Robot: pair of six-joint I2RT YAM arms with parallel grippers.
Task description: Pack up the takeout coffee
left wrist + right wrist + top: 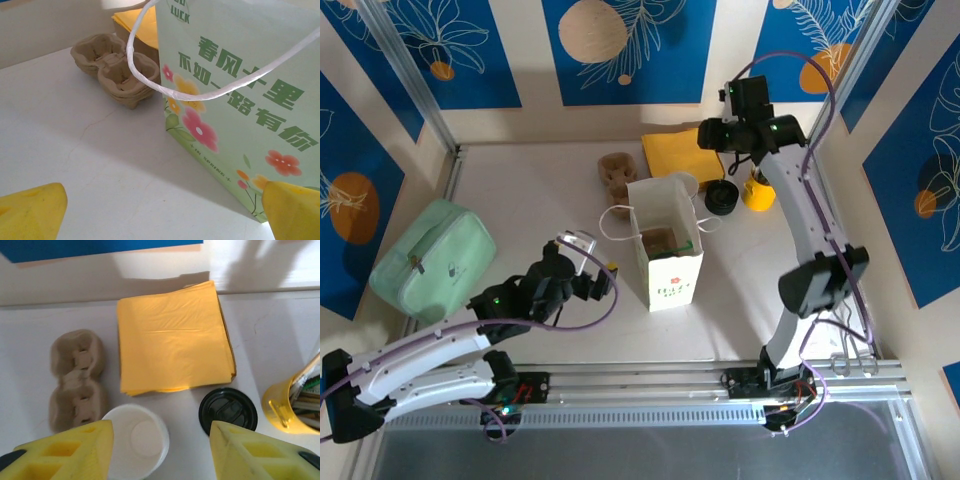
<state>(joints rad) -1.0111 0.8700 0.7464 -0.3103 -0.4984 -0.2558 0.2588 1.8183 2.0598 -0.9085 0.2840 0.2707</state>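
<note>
Beyond the bag (pixel 670 275), the cup (pixel 136 440) stands unlidded and unpacked, lid (pixel 228 410) beside it; left gripper (pixel 162 200) and right gripper (pixel 160 440) gape, empty.

light: bright, even | shadows: soft (darkest beside the paper bag (pixel 235 100)) | focus: mostly sharp

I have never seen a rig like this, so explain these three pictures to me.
Two robot arms are bolted at the table's near edge. One picture looks down from above and behind them; the other two come from cameras on the wrists, where the yellow pads are the fingers. On the table are a white paper bag, a cup carrier, yellow napkins, an open paper cup, a black lid beside it, a yellow cup and a green pouch. The left gripper and right gripper are open, holding nothing.
</note>
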